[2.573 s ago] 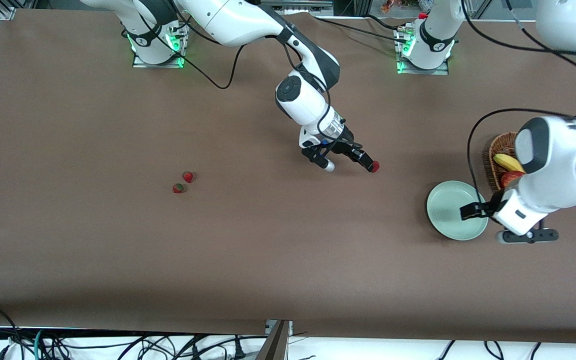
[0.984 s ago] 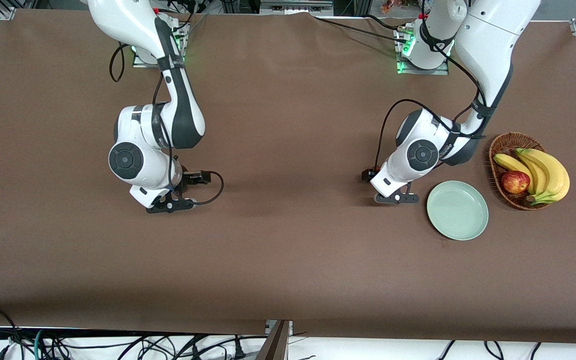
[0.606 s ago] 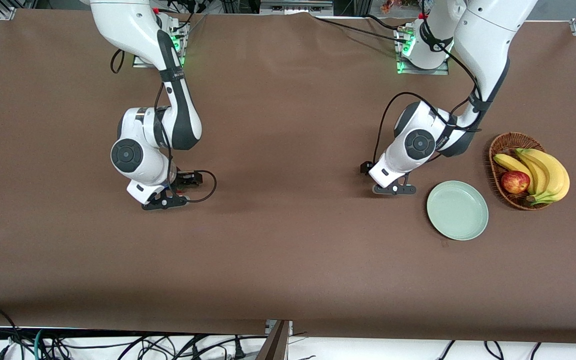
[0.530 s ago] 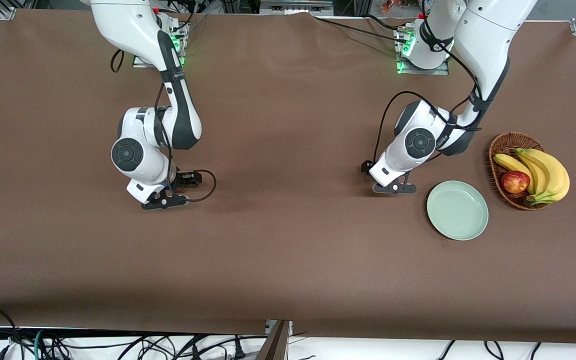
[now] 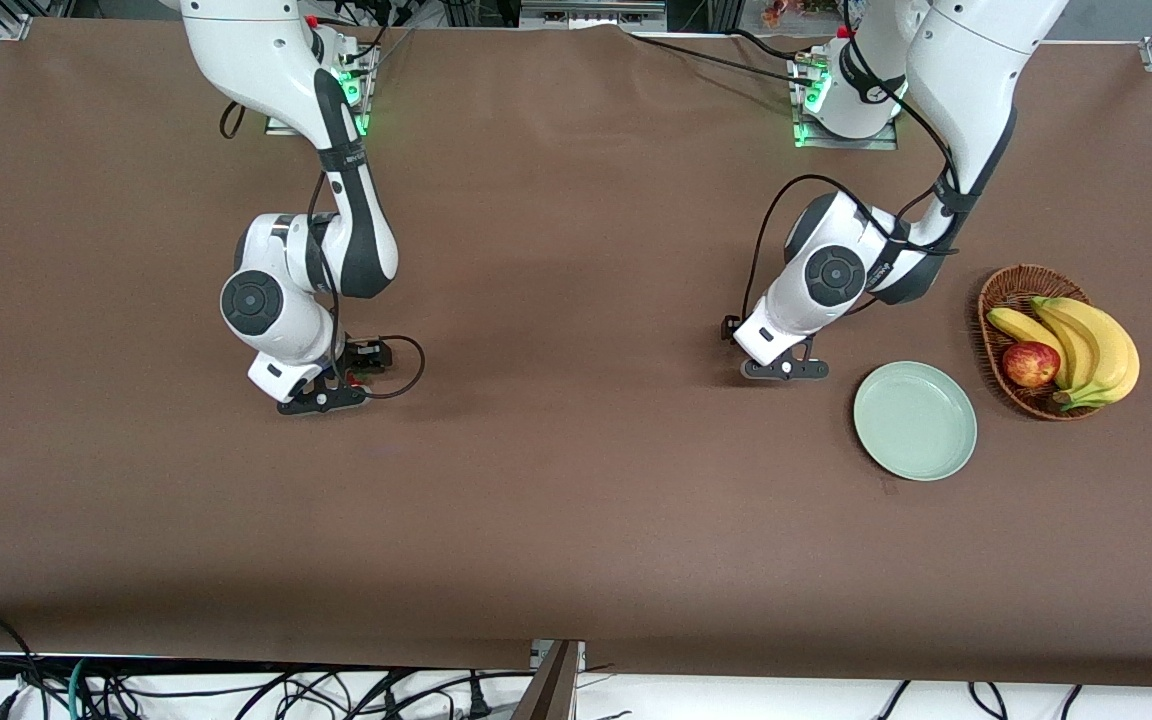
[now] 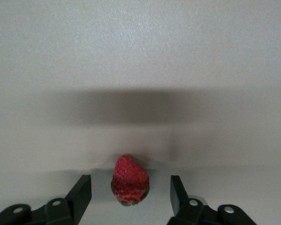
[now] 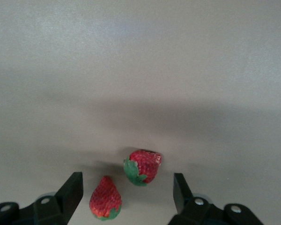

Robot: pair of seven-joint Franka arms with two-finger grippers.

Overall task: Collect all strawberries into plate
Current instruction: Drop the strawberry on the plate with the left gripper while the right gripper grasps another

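Note:
One strawberry lies on the brown table between the fingers of my left gripper, which is open with a gap on each side of the berry. In the front view this gripper is low over the table, beside the pale green plate, and its hand hides the berry. Two more strawberries lie close together between the open fingers of my right gripper. That gripper is down at the table toward the right arm's end. The plate holds nothing.
A brown wicker basket with bananas and a red-yellow apple stands next to the plate at the left arm's end. Black cables loop beside both wrists.
The right arm left the middle of the table and came down over the pair of berries. The left arm left the plate and came down over the single berry. Both hands sank slightly in the last second.

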